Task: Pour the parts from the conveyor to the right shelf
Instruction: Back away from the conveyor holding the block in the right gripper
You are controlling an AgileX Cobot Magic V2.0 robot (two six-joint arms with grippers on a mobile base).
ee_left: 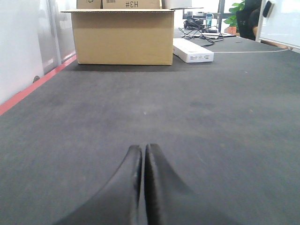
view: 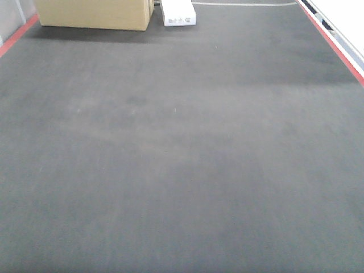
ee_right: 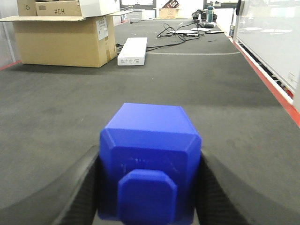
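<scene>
A bright blue part (ee_right: 150,154), a cube with a short stud facing the camera, fills the lower middle of the right wrist view. My right gripper (ee_right: 149,187) is shut on it, one black finger (ee_right: 79,187) pressed to each side. It hangs well above the dark grey conveyor (ee_right: 70,103). In the left wrist view my left gripper (ee_left: 142,149) is shut with nothing in it, well above the same conveyor (ee_left: 211,117). The front view shows mostly bare conveyor (view: 182,148) with red border stripes (view: 335,48); neither gripper appears there. The right shelf is out of view.
A tan cardboard box (ee_left: 123,36) (view: 94,14) and a flat white box (ee_left: 193,50) (view: 178,12) stand at the belt's far end. Cables and desk clutter (ee_right: 187,30) lie beyond. A white wall panel (ee_right: 267,37) runs along the right red stripe.
</scene>
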